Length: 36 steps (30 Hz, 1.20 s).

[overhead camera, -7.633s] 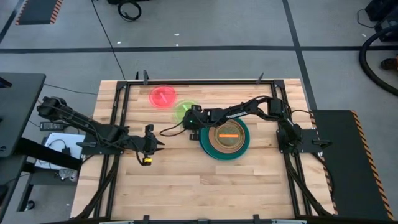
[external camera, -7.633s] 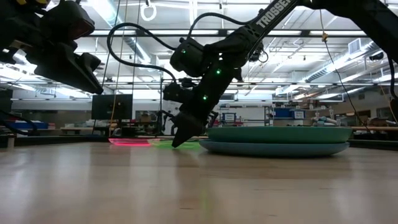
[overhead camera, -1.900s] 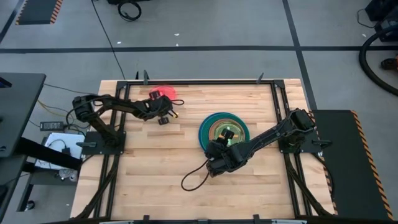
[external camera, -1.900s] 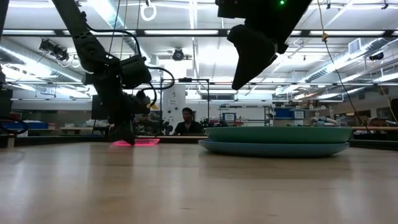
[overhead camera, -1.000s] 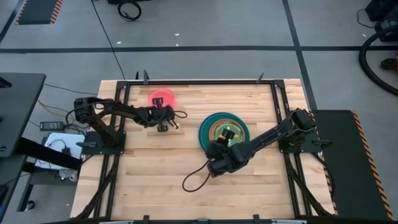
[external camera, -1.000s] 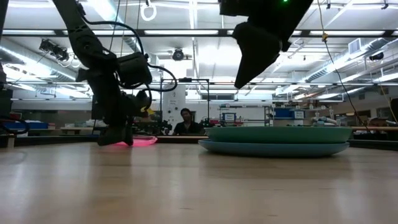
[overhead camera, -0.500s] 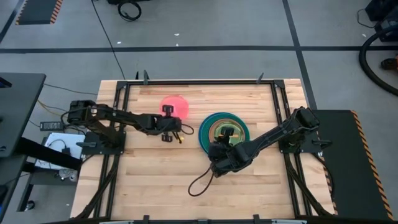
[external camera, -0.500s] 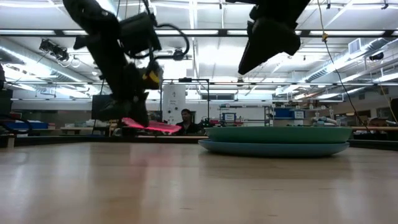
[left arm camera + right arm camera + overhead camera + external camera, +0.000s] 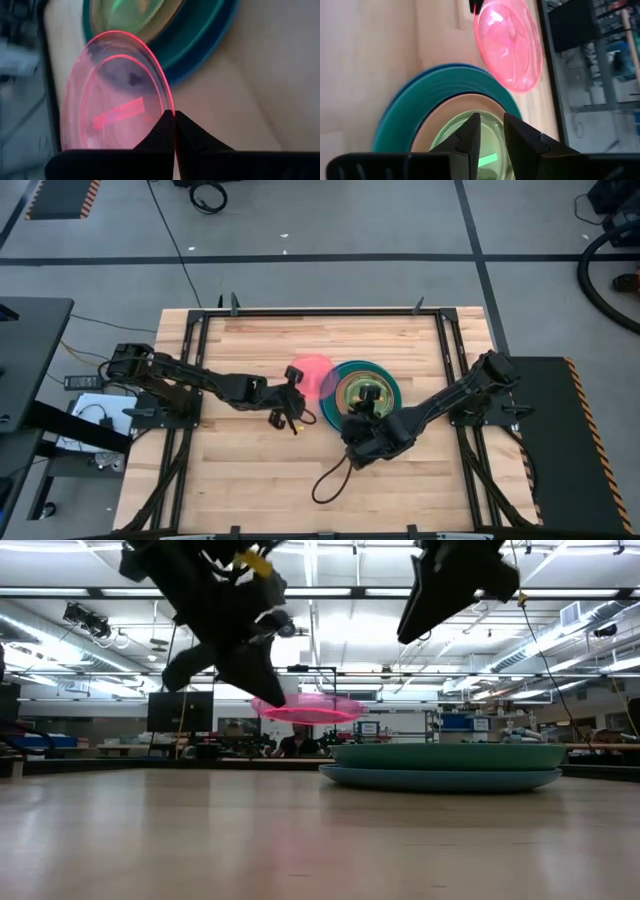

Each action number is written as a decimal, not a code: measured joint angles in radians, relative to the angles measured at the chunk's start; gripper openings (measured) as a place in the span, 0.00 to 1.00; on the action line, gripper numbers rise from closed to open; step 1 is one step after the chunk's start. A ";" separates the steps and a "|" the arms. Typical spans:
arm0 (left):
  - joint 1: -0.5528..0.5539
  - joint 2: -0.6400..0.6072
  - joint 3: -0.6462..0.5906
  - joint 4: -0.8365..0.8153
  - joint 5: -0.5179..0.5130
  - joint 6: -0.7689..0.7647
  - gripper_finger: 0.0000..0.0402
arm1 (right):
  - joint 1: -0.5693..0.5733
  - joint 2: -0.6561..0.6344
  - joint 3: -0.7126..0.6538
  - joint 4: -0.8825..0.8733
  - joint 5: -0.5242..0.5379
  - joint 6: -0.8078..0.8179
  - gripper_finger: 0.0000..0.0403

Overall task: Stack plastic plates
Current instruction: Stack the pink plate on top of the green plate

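1. The wooden table [image 9: 250, 470] is seen bare along its near edge in the high view.
2. Right of the table's middle, the right gripper [image 9: 357, 412] is held above the plate stack [image 9: 388, 385]; its fingers [image 9: 470, 132] stand a little apart and nothing is gripped between them.
3. The stack is made of a large blue plate [image 9: 402, 107] at the bottom, a teal plate [image 9: 420, 107] on it, a brownish plate [image 9: 455, 112] above those, and a small green plate [image 9: 487, 135] on top.
4. Just left of the stack, the left gripper [image 9: 291, 398] is clamped on the edge of the small translucent pink plate [image 9: 313, 374], with the fingers [image 9: 160, 132] pinched tight on the rim.
5. The pink plate is held clear of the table, roughly level, its far-right edge overlapping the stack's left rim from above.
6. In the low view, the pink plate [image 9: 310, 708] is seen above the height of the stack [image 9: 450, 765].
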 joint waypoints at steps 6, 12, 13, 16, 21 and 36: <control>-0.002 0.000 0.000 0.095 0.133 0.128 0.01 | 0.027 -0.041 0.000 -0.001 -0.034 0.031 0.24; 0.001 0.012 0.000 0.153 0.274 0.246 0.01 | 0.051 -0.050 0.000 -0.002 -0.036 0.053 0.24; 0.001 0.014 0.000 0.154 0.288 0.265 0.01 | 0.055 -0.050 0.000 -0.002 -0.037 0.054 0.24; 0.001 0.039 0.000 0.184 0.333 0.318 0.01 | 0.062 -0.050 0.000 0.003 -0.052 0.064 0.24; 0.001 0.103 0.000 0.267 0.346 0.359 0.01 | 0.063 -0.050 0.000 0.003 -0.095 0.085 0.24; 0.034 0.310 0.232 0.191 0.404 0.427 0.00 | 0.078 -0.050 0.000 -0.071 -0.107 0.147 0.24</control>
